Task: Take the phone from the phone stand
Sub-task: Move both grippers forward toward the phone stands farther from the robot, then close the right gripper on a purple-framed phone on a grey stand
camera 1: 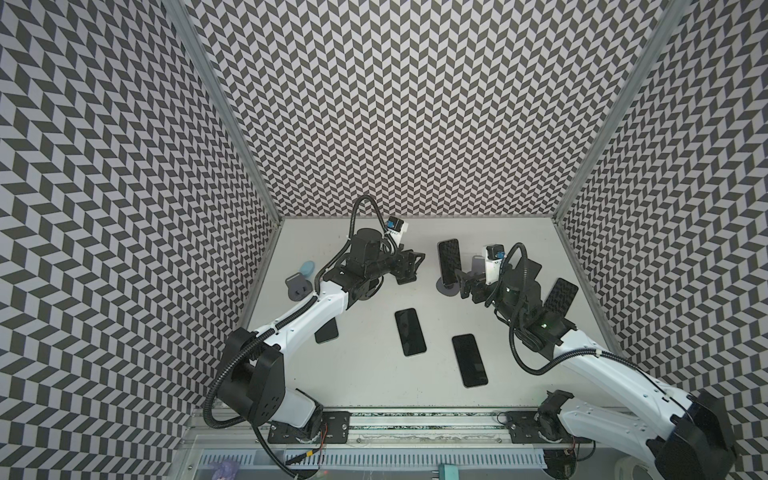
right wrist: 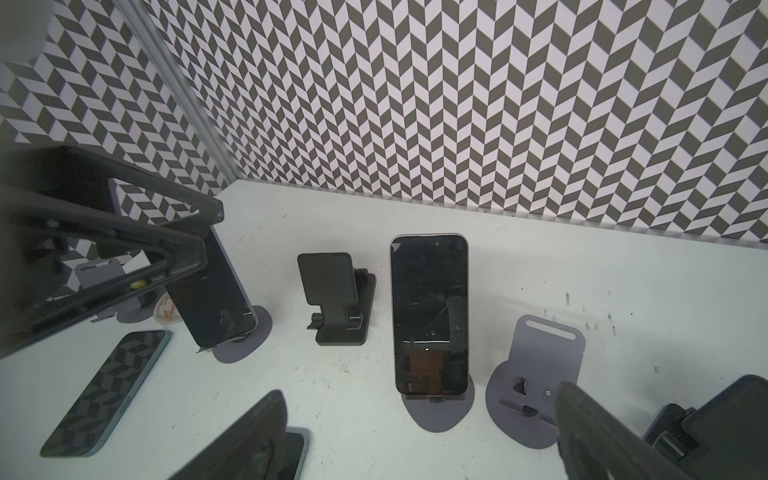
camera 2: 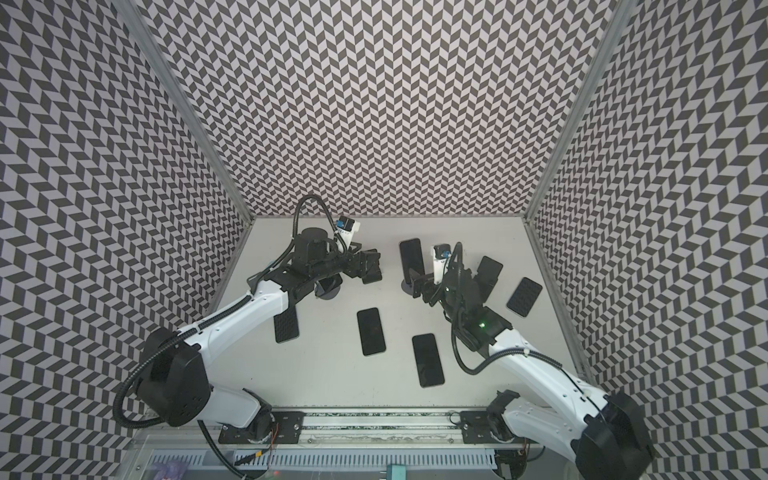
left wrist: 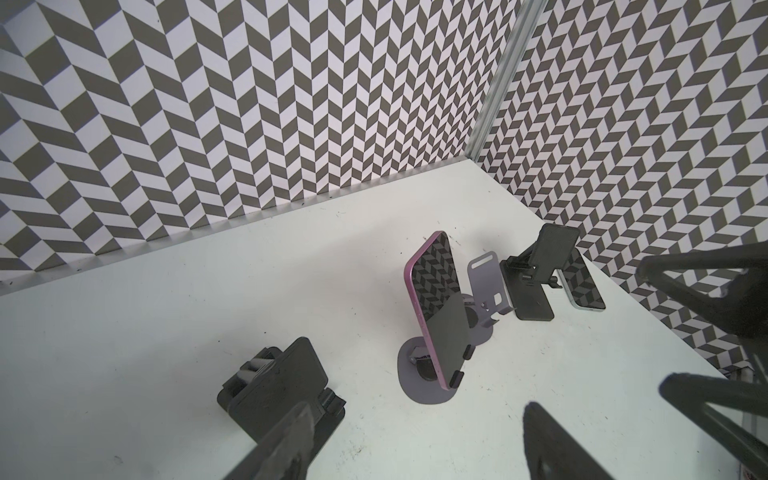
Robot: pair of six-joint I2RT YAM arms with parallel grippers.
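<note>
A pink-edged phone (camera 1: 449, 257) (left wrist: 436, 307) (right wrist: 430, 316) leans upright, screen dark, on a grey round-based phone stand (camera 1: 444, 289) (right wrist: 440, 415) at the back middle of the table. My right gripper (camera 1: 460, 284) (right wrist: 419, 397) is open high above the table, facing the phone's screen, with nothing between its fingers. My left gripper (camera 1: 411, 266) (left wrist: 419, 409) is open too and holds nothing, beside a black stand (left wrist: 282, 382). Another phone (right wrist: 212, 291) rests on a grey stand (right wrist: 245, 340) right by the left gripper's fingers.
Flat phones lie mid-table (camera 1: 410, 331) (camera 1: 469, 359), at the right (camera 1: 561, 297), and partly under the left arm (camera 1: 326, 332). An empty grey stand (right wrist: 540, 361) and a black stand (right wrist: 727, 419) flank the phone. A further grey stand (camera 1: 297, 284) sits far left. Patterned walls close three sides.
</note>
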